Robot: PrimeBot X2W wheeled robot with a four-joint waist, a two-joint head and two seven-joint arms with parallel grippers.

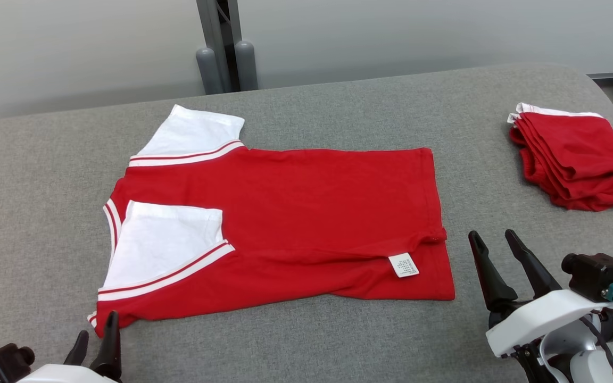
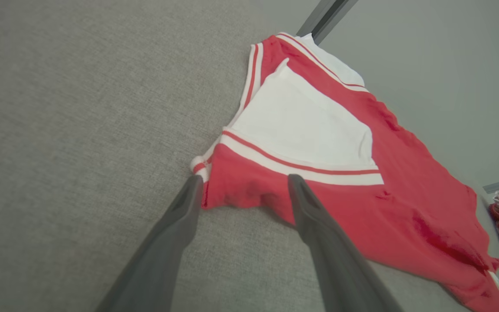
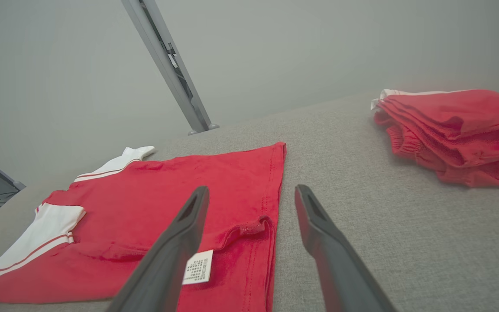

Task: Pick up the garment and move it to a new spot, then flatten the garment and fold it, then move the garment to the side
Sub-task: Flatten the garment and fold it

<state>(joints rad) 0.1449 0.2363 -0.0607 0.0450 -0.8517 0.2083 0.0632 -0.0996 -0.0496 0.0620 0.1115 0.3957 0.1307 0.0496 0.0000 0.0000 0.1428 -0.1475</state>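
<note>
Grey padded table (image 1: 306,340) shows you a folded red stack (image 1: 578,159) at upper right, well apart from the red garment (image 1: 312,213) lying mid-frame, long axis left-right, sleeves leftward, with left gripper (image 1: 97,325) and right gripper (image 1: 493,234) both spread apart, holding nothing.

Red garment (image 1: 306,213) with white sleeves lies flat on the grey table (image 1: 338,340), near sleeve folded inward, label exposed.

The head camera looks forward and down from high above the flat red cloth shirt with white sleeves (image 1: 296,213), taking in all of it. The left wrist camera sits low and close at its sleeve end, the right wrist camera low at its hem end, each facing along it. All three share the shirt.
</note>
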